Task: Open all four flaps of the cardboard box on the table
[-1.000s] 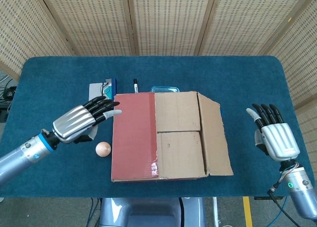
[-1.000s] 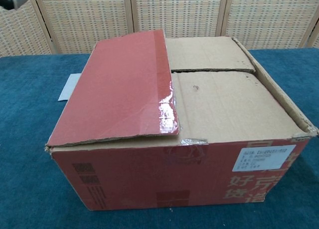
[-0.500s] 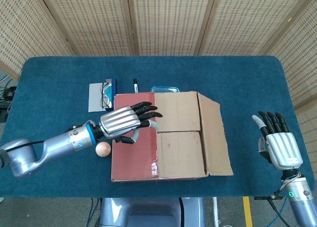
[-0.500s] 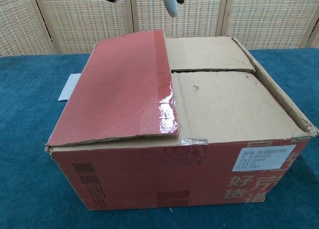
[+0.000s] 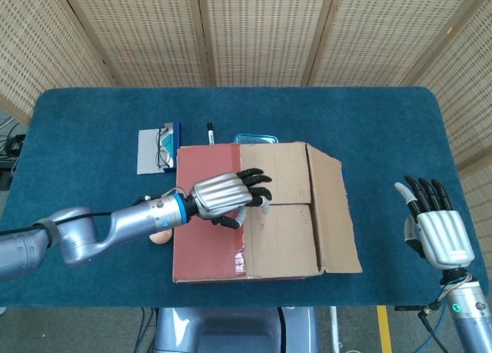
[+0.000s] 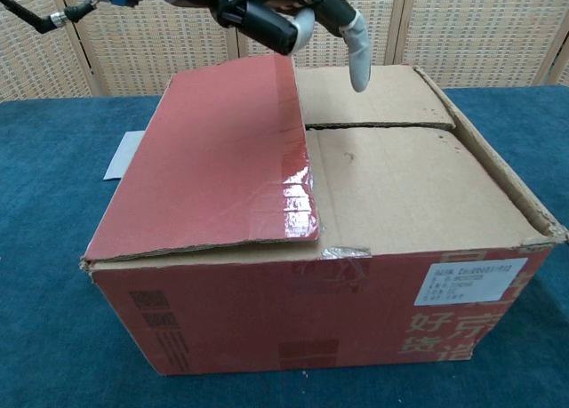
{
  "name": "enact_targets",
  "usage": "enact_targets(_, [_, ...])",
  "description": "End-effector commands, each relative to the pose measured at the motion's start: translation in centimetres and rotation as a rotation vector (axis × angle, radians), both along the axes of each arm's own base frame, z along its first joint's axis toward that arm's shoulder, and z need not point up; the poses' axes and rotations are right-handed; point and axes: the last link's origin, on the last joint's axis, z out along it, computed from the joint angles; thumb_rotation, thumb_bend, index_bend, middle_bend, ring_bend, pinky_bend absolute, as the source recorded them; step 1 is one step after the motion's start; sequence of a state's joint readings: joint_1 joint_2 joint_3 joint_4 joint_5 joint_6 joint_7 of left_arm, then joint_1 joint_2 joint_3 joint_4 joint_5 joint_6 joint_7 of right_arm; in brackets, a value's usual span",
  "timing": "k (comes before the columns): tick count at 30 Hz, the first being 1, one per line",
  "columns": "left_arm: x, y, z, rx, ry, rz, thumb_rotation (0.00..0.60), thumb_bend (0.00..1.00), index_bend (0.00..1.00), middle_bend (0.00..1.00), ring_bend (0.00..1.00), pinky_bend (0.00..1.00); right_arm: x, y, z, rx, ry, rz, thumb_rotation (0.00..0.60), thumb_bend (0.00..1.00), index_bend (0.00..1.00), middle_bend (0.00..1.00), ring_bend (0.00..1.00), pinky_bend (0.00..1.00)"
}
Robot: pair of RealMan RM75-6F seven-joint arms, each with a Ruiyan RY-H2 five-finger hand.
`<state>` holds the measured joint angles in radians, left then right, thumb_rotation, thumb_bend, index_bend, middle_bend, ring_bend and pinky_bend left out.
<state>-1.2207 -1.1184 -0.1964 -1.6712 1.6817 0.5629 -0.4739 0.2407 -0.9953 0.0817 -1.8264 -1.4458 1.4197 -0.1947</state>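
A cardboard box (image 5: 265, 211) sits mid-table, its flaps folded down. The red left flap (image 5: 209, 214) overlaps two brown inner flaps (image 5: 280, 203); the right flap (image 5: 334, 211) slopes down outward. My left hand (image 5: 227, 193) hovers over the box top above the red flap's inner edge, fingers apart and holding nothing; the chest view shows the left hand (image 6: 284, 8) above the red flap (image 6: 213, 159), index finger pointing down. My right hand (image 5: 437, 226) is off the table's right front, open, fingers up.
A small wooden ball (image 5: 159, 236) lies beside the box's left wall, partly under my left forearm. Glasses on a grey case (image 5: 157, 148), a marker (image 5: 209, 132) and a teal tray (image 5: 255, 138) lie behind the box.
My left hand travelled right from beside the box to above its top, reaching the red flap's inner edge. The right hand barely moved.
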Motion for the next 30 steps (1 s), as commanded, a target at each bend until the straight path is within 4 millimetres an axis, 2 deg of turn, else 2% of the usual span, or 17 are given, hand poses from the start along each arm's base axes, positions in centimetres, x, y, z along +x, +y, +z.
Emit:
enact_targets(1, [-0.1,0.1,-0.7,0.002,0.018,-0.002,0.258,1.00,0.35,0.26,0.08,0.00,0.0,0.0,0.0,0.002,-0.001,-0.003,0.600,0.80,0.10,0.07,0.00,0.00])
enact_targets(6, [-0.8,0.1,-1.2,0.020,0.055,-0.009,0.258,1.00,0.39,0.30,0.10,0.00,-0.1,0.0,-0.1,0.006,-0.010,-0.010,0.600,0.79,0.10,0.07,0.00,0.00])
enact_targets(19, [-2.5,0.3,-1.7,0.050,0.107,0.008,0.259,1.00,0.40,0.31,0.11,0.00,-0.5,0.0,-0.2,0.011,-0.024,-0.023,0.600,0.78,0.10,0.07,0.00,0.00])
enact_targets(27, [-3.2,1.0,-0.4,0.114,0.088,-0.003,0.259,1.00,0.50,0.39,0.14,0.00,-0.5,0.0,-0.2,0.009,-0.028,-0.022,0.600,0.78,0.10,0.07,0.00,0.00])
enact_targets(30, [-3.4,1.2,0.2,0.126,0.077,0.010,0.258,1.00,0.50,0.41,0.16,0.00,-0.5,-0.1,-0.2,0.007,-0.028,-0.019,0.600,0.78,0.10,0.07,0.00,0.00])
